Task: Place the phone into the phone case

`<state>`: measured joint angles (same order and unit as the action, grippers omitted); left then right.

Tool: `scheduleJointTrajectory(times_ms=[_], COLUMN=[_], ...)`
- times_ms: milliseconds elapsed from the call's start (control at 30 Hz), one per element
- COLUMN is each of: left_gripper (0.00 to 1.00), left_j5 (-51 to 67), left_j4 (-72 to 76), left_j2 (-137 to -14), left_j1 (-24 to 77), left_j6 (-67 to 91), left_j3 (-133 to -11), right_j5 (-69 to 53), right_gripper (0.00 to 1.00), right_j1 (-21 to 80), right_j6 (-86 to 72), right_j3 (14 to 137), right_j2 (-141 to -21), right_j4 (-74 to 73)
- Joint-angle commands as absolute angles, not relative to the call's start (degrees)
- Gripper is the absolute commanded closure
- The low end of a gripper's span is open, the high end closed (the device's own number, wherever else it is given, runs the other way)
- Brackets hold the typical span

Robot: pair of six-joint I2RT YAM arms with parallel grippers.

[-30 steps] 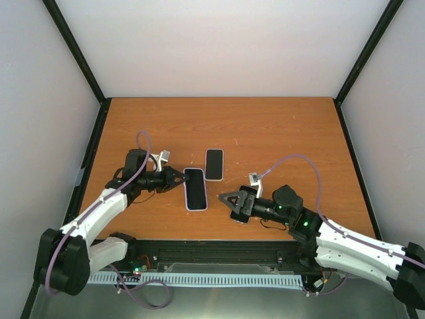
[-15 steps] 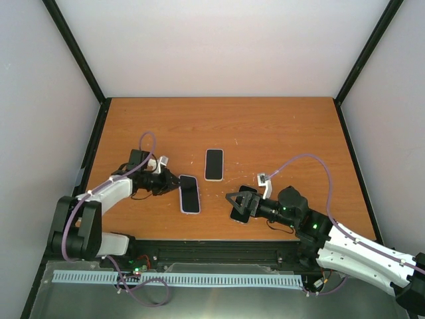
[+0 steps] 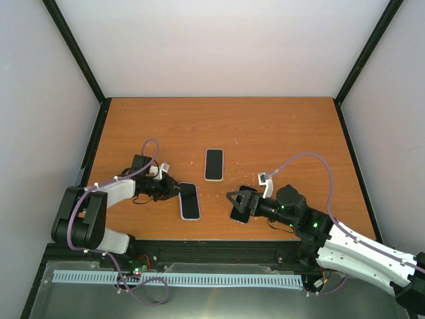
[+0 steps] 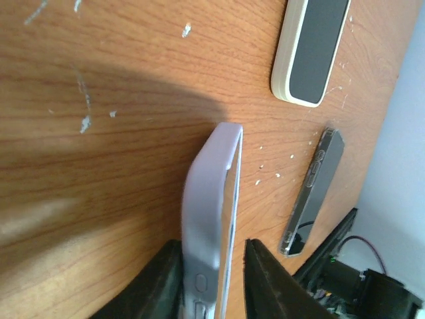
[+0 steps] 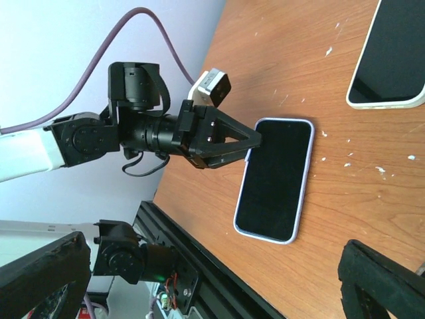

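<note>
A phone with a lavender rim [image 3: 190, 200] lies screen up on the wooden table [image 3: 279, 133]. My left gripper [image 3: 174, 191] is opening at its far-left end; in the left wrist view [image 4: 212, 242] the jaws straddle the phone [image 4: 209, 186], which is seen on edge. The right wrist view shows the phone [image 5: 275, 179] with the left gripper [image 5: 252, 141] at its corner. A black phone in a clear case [image 3: 242, 207] lies to the right, also in the left wrist view [image 4: 311, 193]. My right gripper [image 3: 234, 203] is open over it, jaws wide apart [image 5: 214, 247].
A second phone with a cream rim [image 3: 214, 164] lies screen up further back at the table's middle, also in the left wrist view [image 4: 311, 50] and the right wrist view [image 5: 392, 60]. The black rail of the table's near edge [image 3: 219, 249] runs just below both grippers.
My left gripper has drawn back toward the near left, pulling the lavender-rimmed phone with it. The right gripper has shifted slightly right over the black phone.
</note>
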<state>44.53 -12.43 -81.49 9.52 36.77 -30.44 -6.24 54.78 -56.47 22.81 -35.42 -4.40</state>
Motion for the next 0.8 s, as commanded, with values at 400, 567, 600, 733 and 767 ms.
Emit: scheduleJointTrajectory(times_ms=[400,567,600,733,767], left_gripper=[0.24,0.01,0.00,0.01,0.01], left_j5=[33.50,29.78,29.18,29.20,28.94], left_j4=[-23.82,-28.88,-29.56,-31.11,-31.71], left_j2=[-67.91,-60.25,-58.66,-52.83,-51.54], left_j1=[9.14,9.14,9.14,9.14,9.14], left_j6=[36.26,35.97,35.95,34.27,34.13], left_j3=[-36.91,-41.19,-41.88,-44.44,-45.18], right_j5=[7.64,10.69,11.52,14.30,14.62], right_gripper=[0.00,0.00,0.00,0.00,0.00], right_j1=[54.75,54.71,54.71,54.75,54.76], right_j6=[-51.36,-49.92,-49.59,-49.08,-48.99], right_j3=[32.83,35.52,36.53,39.54,40.43], right_j2=[-36.03,-36.06,-36.10,-36.33,-36.45], right_j4=[-21.33,-25.42,-26.33,-29.41,-30.20])
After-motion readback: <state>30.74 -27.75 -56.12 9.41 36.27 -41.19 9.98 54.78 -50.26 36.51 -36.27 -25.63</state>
